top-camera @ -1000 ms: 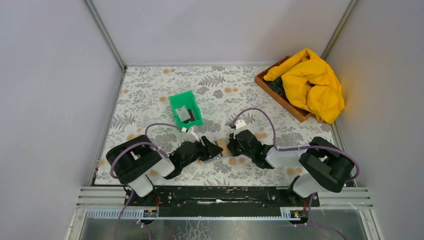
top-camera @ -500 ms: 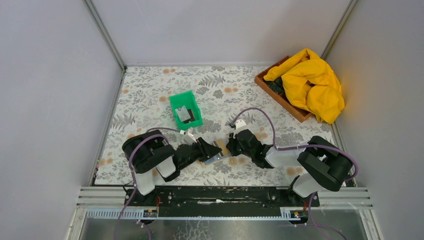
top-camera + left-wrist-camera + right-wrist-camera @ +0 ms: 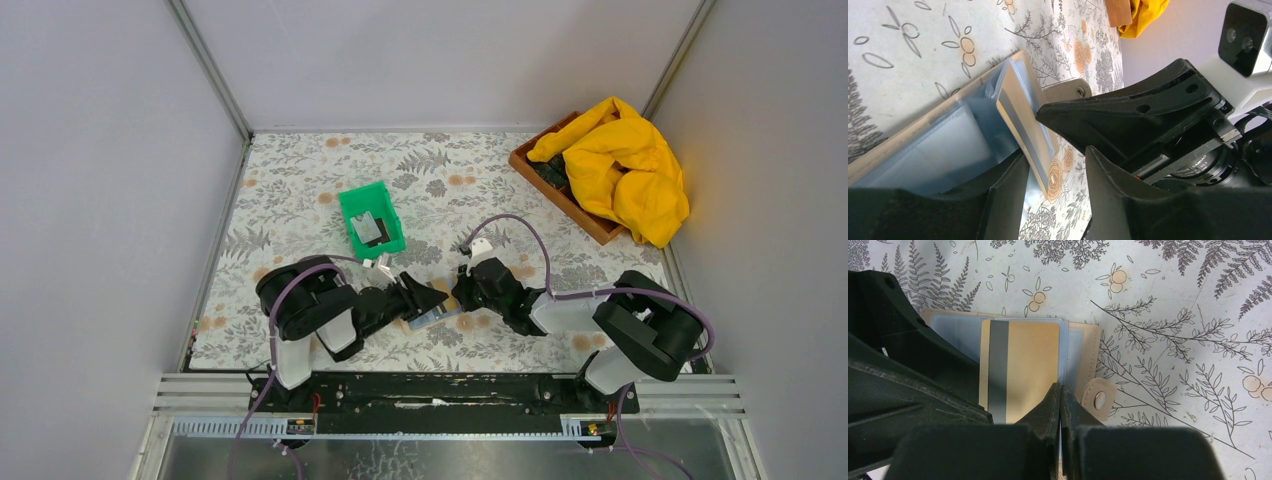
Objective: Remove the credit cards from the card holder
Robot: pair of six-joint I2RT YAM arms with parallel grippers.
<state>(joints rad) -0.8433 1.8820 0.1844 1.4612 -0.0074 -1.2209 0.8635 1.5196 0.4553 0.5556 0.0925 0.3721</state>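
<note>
The left claw [image 3: 1054,155] lies low over the table [image 3: 1173,305] with its fingers about half spread. The end of a tan card [image 3: 1020,370] sits in the gap. The card lies close along one finger, while patterned tabletop shows between it and the other, so the jaws are not pressed onto it from both sides.

The right claw [image 3: 1060,390] faces the left one, tip to tip, and its two fingers are closed tight together. Its tip rests at the card's corner, on the open card holder [image 3: 1088,355], just beside the holder's snap tab [image 3: 1100,399]. Whether anything thin is nipped between these fingers cannot be told.

The tan card has a dark stripe down one side and sticks partly out of the holder's blue-grey lining [image 3: 955,332]. The holder itself lies flat and open on the table, close to the near edge and about midway between the left and right edges.

Farther in, toward the middle of the table and a little left, stands a green bin [image 3: 352,200]. It holds a greyish card [image 3: 366,228] and a dark card [image 3: 380,235], both small in the overhead view. At the far right corner sits a wooden tray [image 3: 555,190] with a yellow cloth [image 3: 625,165] heaped over it.
</note>
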